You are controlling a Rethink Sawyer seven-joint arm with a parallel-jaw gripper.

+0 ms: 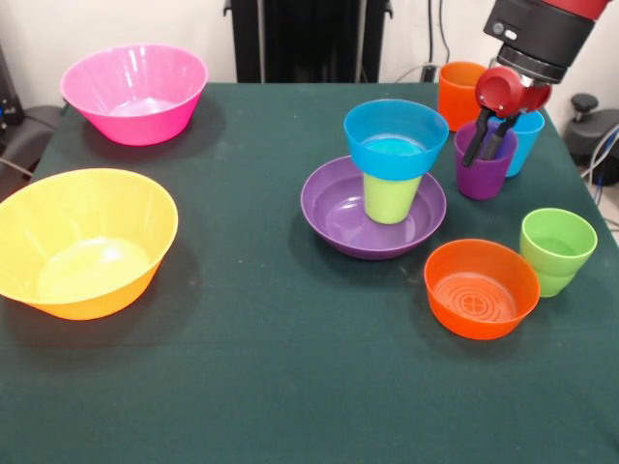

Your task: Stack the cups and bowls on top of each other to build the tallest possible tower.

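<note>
The tower stands right of the table's middle: a wide purple bowl [334,208], a lime-yellow cup [391,196] upright in it, and a small blue bowl [395,140] on top. My gripper [484,158] hangs from the upper right over a purple cup [482,182], its tips at the cup's rim. A light blue cup [528,145] and an orange cup [457,92] stand just behind it. A green cup [557,249] and a small orange bowl [481,288] sit at the near right.
A big pink bowl [135,92] stands at the far left. A big yellow-orange bowl [82,242] stands at the left edge. The dark green table [271,367] runs between them and the tower.
</note>
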